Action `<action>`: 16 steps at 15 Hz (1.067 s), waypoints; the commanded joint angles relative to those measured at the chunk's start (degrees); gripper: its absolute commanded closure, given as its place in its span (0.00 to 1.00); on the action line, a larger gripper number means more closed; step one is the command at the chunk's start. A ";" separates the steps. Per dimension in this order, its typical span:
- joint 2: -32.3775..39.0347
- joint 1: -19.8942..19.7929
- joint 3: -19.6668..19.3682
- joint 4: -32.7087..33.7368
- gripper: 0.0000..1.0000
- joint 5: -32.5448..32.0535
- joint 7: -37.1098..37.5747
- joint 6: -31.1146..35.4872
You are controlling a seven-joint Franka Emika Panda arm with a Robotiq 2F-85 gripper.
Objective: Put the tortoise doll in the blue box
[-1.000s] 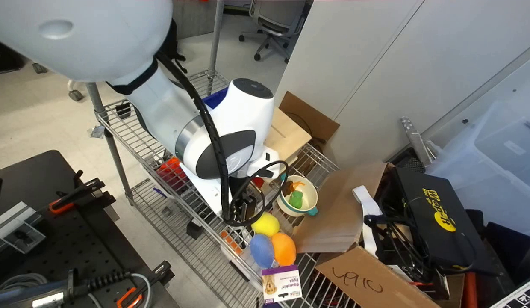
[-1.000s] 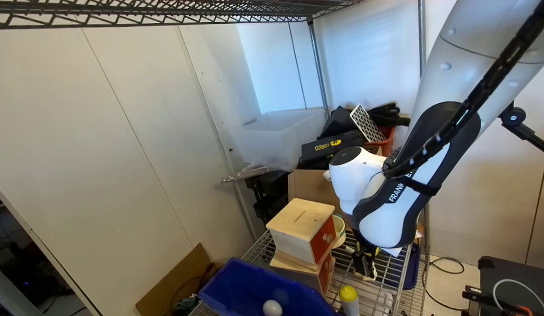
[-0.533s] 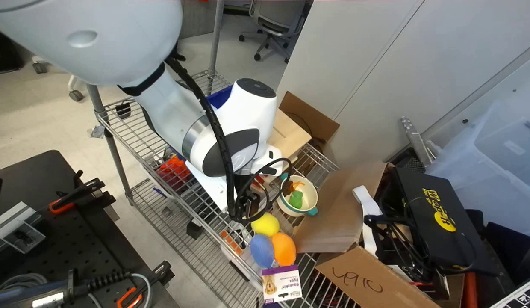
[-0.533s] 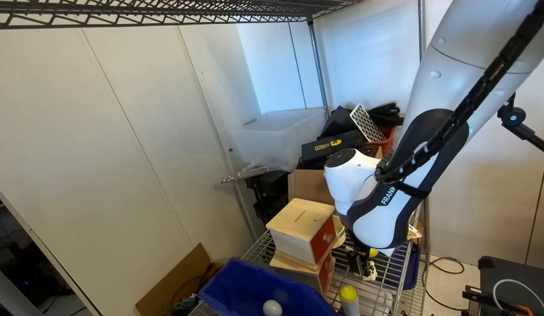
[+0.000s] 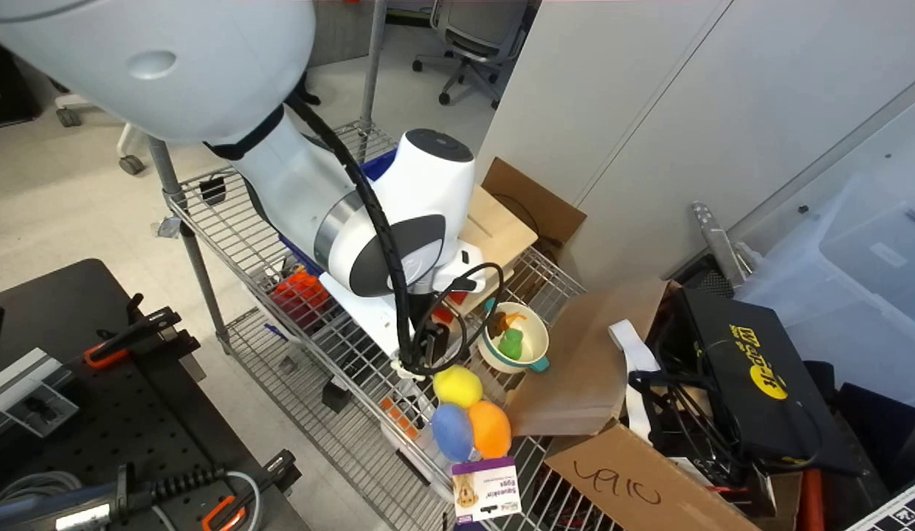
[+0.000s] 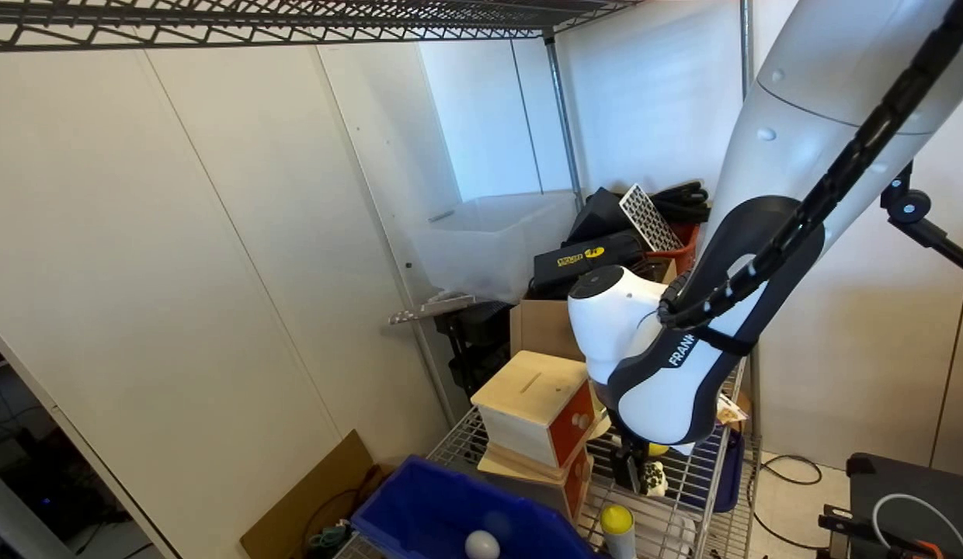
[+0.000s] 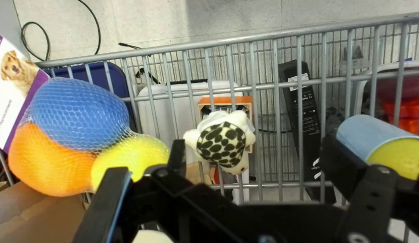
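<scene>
Tortoise doll (image 7: 221,143): spotted shell up, seen lying on the wire shelf (image 7: 229,41), near a netted yellow egg (image 7: 133,153) and well apart from the blue box (image 6: 443,501)
Gripper (image 7: 253,157): released, its fingers spread wide and nothing held; in the wrist view the doll is framed between them but off-centre, closer to the finger at the left of that view
Spotted shell: lining-up is judged to be the step in hand; the gripper is best shifted until the shell is centred, then lowered squarely, with the soft-looking body pinched across its width and the fingertips kept out of the wire gaps; the egg should not be snagged, nor the yellow-topped canister (image 7: 383,145) nudged
Wooden drawer box (image 6: 532,388): a high lift is advised, as its corner may lie close to the route
Blue box: a white ball (image 6: 481,545) is held inside, the doll not yet delivered
Cream bowl (image 5: 535,335): a green toy (image 5: 510,344) is contained, with an orange piece (image 5: 513,318) and a brown piece (image 5: 496,324) too small to be identified
Cardboard box (image 5: 634,479): a black case (image 5: 753,398) is lodged at its mouth
Clear bin (image 6: 481,256): its contents cannot be made out
</scene>
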 commanded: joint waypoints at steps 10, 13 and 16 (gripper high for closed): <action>2.36 0.99 -2.95 1.08 0.00 -0.60 4.27 1.79; 3.65 1.26 -3.81 1.71 0.03 -0.87 5.04 3.73; 5.08 1.30 -4.03 2.63 0.11 -0.30 5.23 5.63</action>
